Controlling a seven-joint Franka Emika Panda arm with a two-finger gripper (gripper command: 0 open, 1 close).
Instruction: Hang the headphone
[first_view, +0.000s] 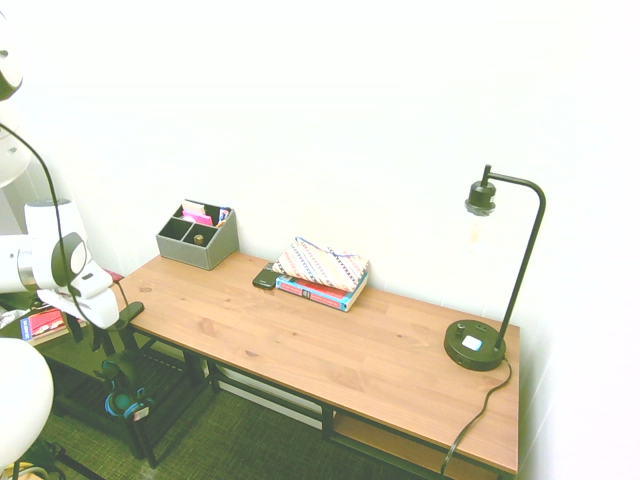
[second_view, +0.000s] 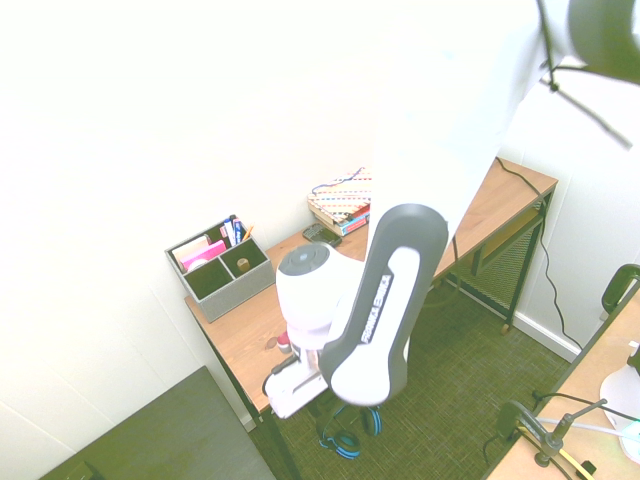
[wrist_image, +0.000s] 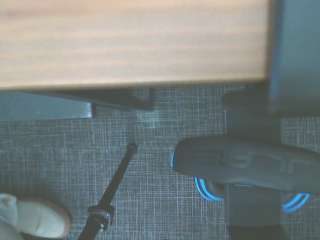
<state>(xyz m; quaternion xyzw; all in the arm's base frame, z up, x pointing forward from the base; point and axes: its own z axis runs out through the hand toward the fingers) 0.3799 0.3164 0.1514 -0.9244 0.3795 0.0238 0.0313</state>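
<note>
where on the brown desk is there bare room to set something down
Widest patch: between the books and the lamp base, along the front edge too. A smaller one lies in front of the grey organizer. Crowded: the back, where organizer, phone and books sit close together.

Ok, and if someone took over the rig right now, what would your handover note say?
Gripper: open, just above the headphones, not gripping them.
Headphones: below the desk, by its corner, headband across a dark support, blue-rimmed ear cups hanging.
Done: they look hung and let go, though the contact with the support is hard to see.
Left: probably just check that they sit securely, then back the arm away.
</note>
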